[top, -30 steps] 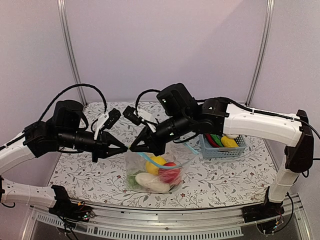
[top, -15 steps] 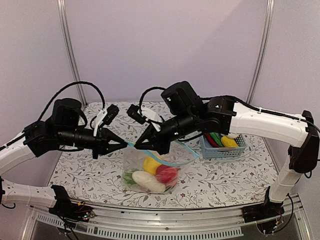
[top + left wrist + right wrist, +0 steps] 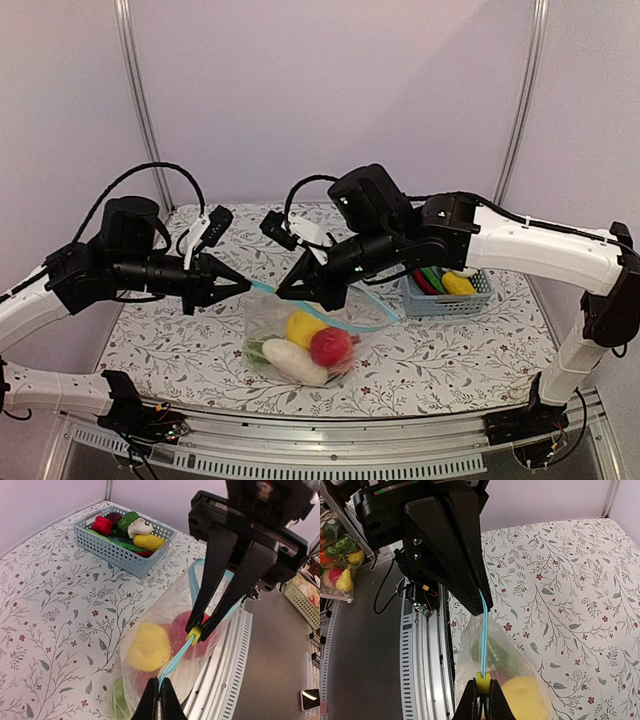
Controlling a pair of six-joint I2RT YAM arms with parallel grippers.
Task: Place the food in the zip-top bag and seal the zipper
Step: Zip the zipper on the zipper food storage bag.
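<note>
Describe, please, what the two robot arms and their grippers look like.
Both arms have white tube-like shells, left arm, right arm, with bulky black joints and looping black cables. The left gripper and right gripper are matte black, with long fingers tapering to points.

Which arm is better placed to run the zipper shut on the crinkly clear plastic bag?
Right, probably. The right gripper pinches the small yellow slider on the light blue zipper strip; the left gripper only clamps the strip's end, holding it taut.
</note>
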